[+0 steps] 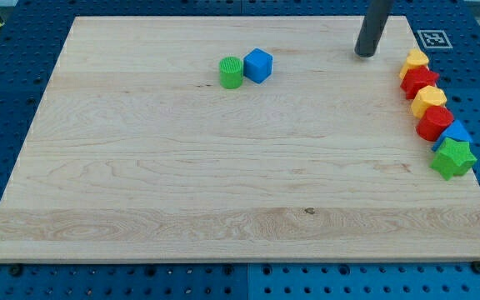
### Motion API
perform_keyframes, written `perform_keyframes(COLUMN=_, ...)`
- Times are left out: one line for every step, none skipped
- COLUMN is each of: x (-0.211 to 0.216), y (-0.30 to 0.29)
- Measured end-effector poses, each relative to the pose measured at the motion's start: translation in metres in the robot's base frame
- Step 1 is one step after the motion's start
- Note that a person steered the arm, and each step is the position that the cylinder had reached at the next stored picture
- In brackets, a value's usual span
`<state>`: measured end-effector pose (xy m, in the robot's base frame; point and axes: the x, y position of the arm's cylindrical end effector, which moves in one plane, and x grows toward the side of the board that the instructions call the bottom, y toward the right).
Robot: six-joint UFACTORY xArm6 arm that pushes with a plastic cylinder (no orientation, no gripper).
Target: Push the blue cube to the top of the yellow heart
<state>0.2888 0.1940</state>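
The blue cube (258,65) sits at the view's upper middle of the wooden board (182,167), touching or almost touching a green cylinder (232,72) on its left. Two yellow blocks stand in a row along the board's right edge, one at the row's top (416,59) and one lower (429,100). I cannot tell which of them is the heart. My tip (365,53) rests on the board near the view's top right. It is well right of the blue cube and a little left of the upper yellow block, touching no block.
The right-edge row also holds a red block (421,81), a second red block (434,123), a blue block (457,133) and a green star (453,158), packed close together. The board lies on a blue perforated table (7,100).
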Motion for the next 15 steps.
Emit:
perform_keyframes(x=0.001, y=-0.024)
perform_keyframes(x=0.008, y=-0.049)
perform_keyframes(x=0.024, y=-0.062)
perform_keyframes(x=0.052, y=-0.062)
perform_keyframes(x=0.056, y=-0.062)
perform_keyframes(x=0.061, y=-0.063)
perform_keyframes(x=0.080, y=-0.082)
perform_keyframes(x=0.081, y=-0.106)
perform_keyframes(x=0.081, y=-0.139)
perform_keyframes(x=0.081, y=-0.175)
perform_keyframes(x=0.053, y=-0.190)
perform_keyframes(x=0.040, y=-0.190)
perform_keyframes(x=0.037, y=-0.188)
perform_keyframes(x=0.016, y=-0.188)
perform_keyframes(x=0.008, y=-0.182)
